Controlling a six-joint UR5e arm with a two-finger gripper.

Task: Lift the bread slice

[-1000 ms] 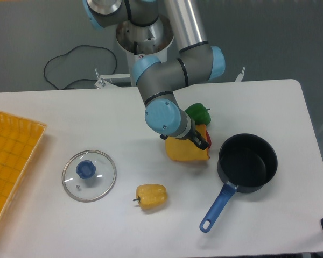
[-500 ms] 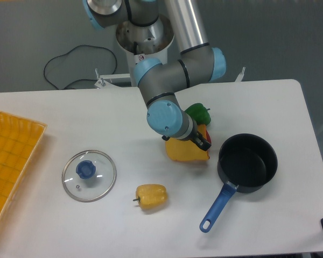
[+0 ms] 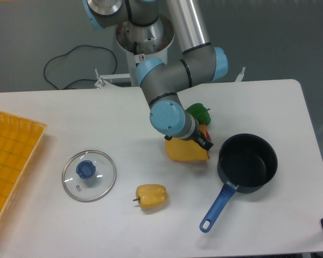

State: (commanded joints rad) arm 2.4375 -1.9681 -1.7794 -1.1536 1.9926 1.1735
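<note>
Bread slice lies directly under the gripper.

Single fixed view, mounted high in front of the white table, angled steeply down and facing the arm's base at the far edge. Near edge cropped at the bottom of frame; right edge partly and far right corner fully in frame; left edge cut off, with the yellow tray running out of frame there. Grey floor and a black cable visible past the far edge. Medium distance: most of the worktop fits. No second view, so no overlap to record.
</note>
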